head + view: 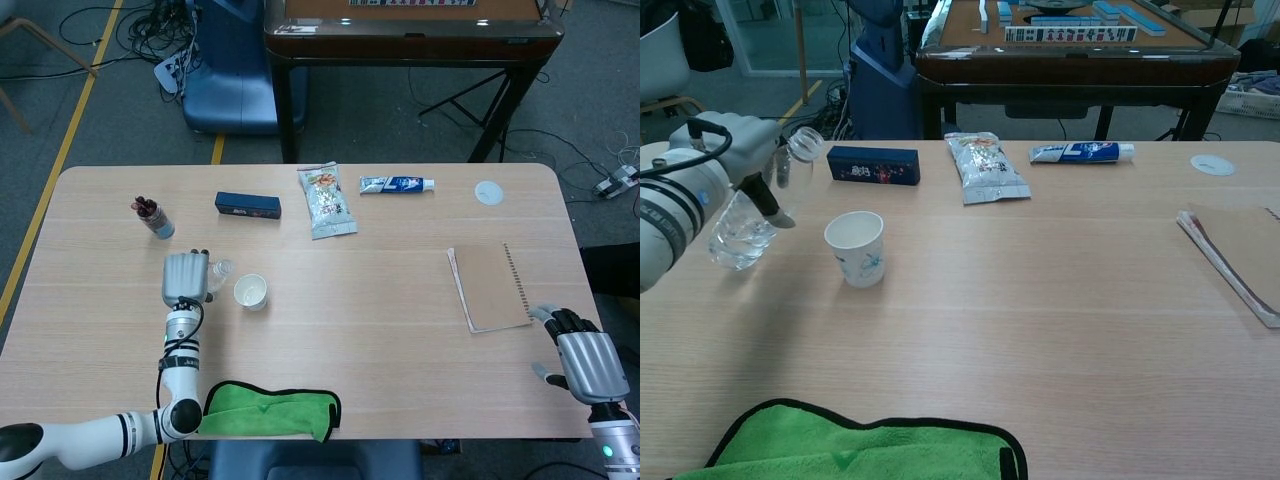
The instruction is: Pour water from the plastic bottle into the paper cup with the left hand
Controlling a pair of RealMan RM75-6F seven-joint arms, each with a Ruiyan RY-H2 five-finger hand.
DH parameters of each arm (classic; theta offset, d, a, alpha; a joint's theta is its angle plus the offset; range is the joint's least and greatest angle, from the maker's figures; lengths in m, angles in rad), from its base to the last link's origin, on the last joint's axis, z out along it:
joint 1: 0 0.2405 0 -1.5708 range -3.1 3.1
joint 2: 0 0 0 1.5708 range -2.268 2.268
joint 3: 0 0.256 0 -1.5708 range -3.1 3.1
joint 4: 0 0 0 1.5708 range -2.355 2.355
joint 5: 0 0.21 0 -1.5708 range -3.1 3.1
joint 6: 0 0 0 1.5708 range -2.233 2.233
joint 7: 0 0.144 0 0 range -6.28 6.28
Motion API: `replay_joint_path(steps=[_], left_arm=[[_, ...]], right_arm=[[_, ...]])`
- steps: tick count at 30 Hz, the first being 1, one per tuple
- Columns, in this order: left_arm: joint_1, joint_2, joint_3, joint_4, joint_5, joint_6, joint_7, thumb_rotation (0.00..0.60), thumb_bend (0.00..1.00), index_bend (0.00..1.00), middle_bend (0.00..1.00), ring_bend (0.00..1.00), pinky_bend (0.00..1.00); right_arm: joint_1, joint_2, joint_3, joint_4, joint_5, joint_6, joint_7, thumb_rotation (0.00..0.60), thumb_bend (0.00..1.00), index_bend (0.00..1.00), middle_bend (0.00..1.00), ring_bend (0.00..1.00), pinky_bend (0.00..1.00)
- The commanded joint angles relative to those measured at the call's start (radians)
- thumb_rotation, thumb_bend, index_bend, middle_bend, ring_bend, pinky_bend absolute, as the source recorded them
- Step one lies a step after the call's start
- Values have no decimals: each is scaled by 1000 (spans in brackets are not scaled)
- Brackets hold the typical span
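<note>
Green cloth (860, 445) bottom left of the worktop (1060, 330). Right robot hand (590, 360) lower right, released, fingers apart. Paper cup (855, 248) upright, left of centre. Left robot hand (715, 180) at far left grasping plastic bottle (745, 225), tilted, mouth toward cup, beside it. Blue box (873, 164) behind.

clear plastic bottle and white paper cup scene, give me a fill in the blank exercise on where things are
1. The left hand holds the clear plastic bottle tilted, its mouth toward the white paper ____.
2. The green cloth lies at the table's ____ edge.
3. The brown spiral notebook lies nearest the ____ hand.

Missing words: cup; near; right
</note>
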Motion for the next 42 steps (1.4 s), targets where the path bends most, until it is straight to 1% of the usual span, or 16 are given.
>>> replay_joint_path(steps=[1,6,8,12,16,20,24,32,42], left_arm=[[4,12,-4,-26,-15,-8,-32,600,0,557,612,579,743],[10,26,-16,-56,-54,-28,-92,600,0,557,612,580,743],[11,33,-9,-53,-45,-34,-115,600,0,557,612,580,743],[20,33,6,-32,9,-36,-207,600,0,558,613,580,743],[33,31,7,-19,47,-35,-306,600,0,558,613,581,743],[43,32,5,-14,46,-35,-353,600,0,558,613,581,743],[49,39,10,-11,32,-38,-365,600,0,558,613,581,743],[67,49,-3,-9,11,-52,-443,600,0,558,613,581,744],[107,60,-26,-11,18,-69,-611,600,0,559,613,582,744]], right_arm=[[0,0,0,-1,-1,1,0,600,11,254,229,210,390],[0,0,-1,-1,1,0,0,600,12,254,229,210,390],[0,0,-1,-1,1,0,-1,600,12,254,229,210,390],[1,-1,-1,0,3,-3,-2,600,11,254,229,210,390],[2,-2,-1,1,3,-5,-4,600,12,254,229,210,390],[2,-3,-1,1,4,-5,-7,600,11,254,229,210,390],[3,-5,-2,2,4,-6,-9,600,12,254,229,210,390],[3,-6,-2,2,5,-6,-11,600,12,254,229,210,390],[5,-9,-4,3,6,-10,-17,600,12,254,229,210,390]])
